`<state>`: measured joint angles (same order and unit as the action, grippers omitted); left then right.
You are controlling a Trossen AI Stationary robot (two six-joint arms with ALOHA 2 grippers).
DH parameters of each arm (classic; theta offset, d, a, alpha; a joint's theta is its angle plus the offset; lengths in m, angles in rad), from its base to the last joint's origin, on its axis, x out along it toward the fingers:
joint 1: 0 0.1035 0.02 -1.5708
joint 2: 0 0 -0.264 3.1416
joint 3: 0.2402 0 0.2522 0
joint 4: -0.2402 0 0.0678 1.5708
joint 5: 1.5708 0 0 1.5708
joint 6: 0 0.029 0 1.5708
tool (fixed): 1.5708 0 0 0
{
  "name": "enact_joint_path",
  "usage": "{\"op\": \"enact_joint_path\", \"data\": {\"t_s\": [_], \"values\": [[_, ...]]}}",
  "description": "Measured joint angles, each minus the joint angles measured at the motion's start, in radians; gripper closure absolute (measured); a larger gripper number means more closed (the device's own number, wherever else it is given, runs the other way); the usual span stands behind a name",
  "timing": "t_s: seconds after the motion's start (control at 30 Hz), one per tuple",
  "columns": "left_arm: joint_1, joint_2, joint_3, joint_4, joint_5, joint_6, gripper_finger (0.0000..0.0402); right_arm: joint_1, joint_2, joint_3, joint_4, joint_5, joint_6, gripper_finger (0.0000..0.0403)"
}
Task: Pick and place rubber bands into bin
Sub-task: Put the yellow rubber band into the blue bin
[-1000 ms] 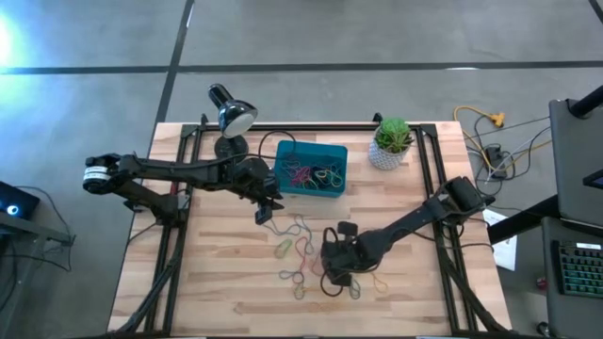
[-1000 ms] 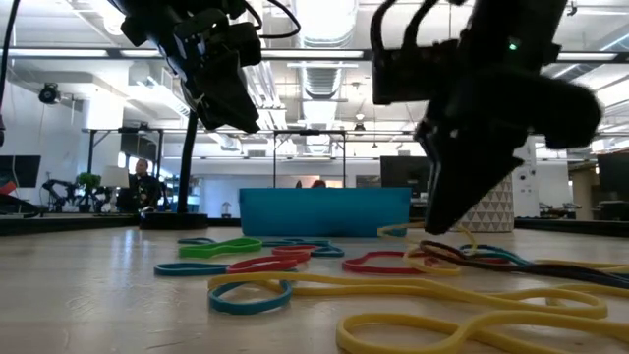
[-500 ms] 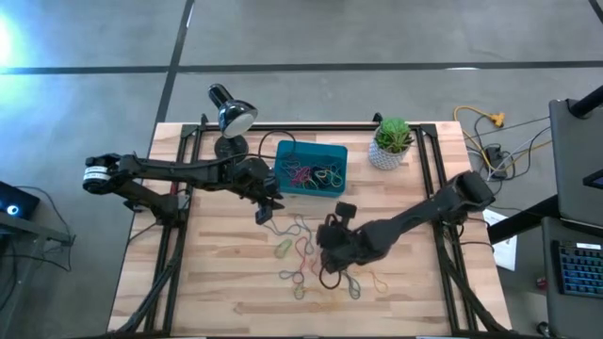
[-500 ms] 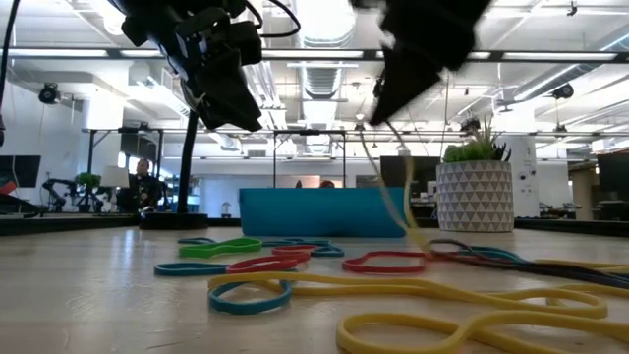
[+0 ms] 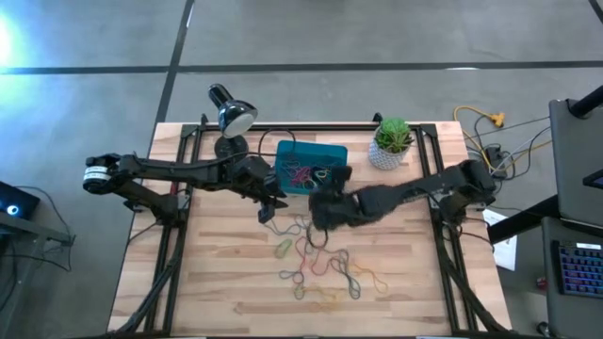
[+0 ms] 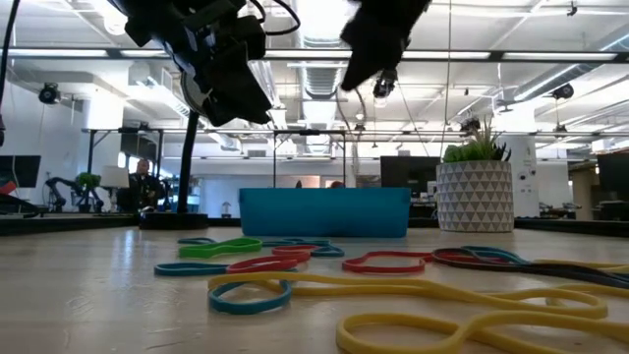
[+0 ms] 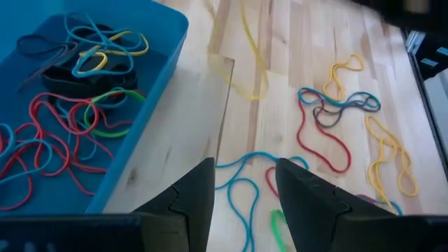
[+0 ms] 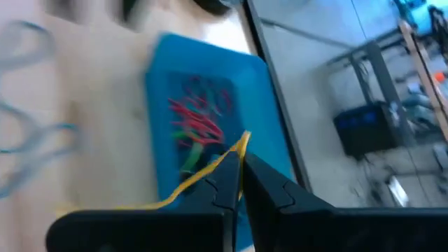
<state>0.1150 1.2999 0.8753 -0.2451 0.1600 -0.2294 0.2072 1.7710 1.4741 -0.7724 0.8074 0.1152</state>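
The teal bin [image 5: 311,169] stands at the table's far middle with several rubber bands [image 7: 77,98] in it. More bands [image 5: 316,259] lie loose on the wood nearer the near edge. My right gripper [image 5: 318,209] is raised just near of the bin, shut on a yellow band [image 8: 210,171]. My left gripper [image 5: 270,201] hovers open by the bin's near left corner, above a blue band [image 7: 241,185]. In the low view both grippers [image 6: 231,84] [image 6: 378,44] are well above the table. My right gripper pinches the yellow rubber band between its two shut fingers at one end of the loop [image 8: 240,145]. The rest of the band [image 7: 246,59] hangs slack below the fingers, and in the low view it is off the table.
A desk lamp [image 5: 231,118] stands at the far left and a white plant pot [image 5: 389,146] at the far right of the bin. Black frame rails [image 5: 429,179] run along both sides of the table. Bare wood shows left and right of the loose bands.
My right gripper has risen from the loose bands near the near edge and moved toward the far edge and the bin, shut throughout. The yellow band came up with it, its lower part trailing on the table half a second ago and now hanging free.
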Motion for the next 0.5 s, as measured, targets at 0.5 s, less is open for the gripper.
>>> {"op": "enact_joint_path", "data": {"t_s": [0.5], "values": [[-0.036, 0.000, 0.000, -0.002, 0.000, -0.030, 0.0265, -0.388, 0.005, -0.027, 0.077, -0.297, -0.071, 0.0395]]}}
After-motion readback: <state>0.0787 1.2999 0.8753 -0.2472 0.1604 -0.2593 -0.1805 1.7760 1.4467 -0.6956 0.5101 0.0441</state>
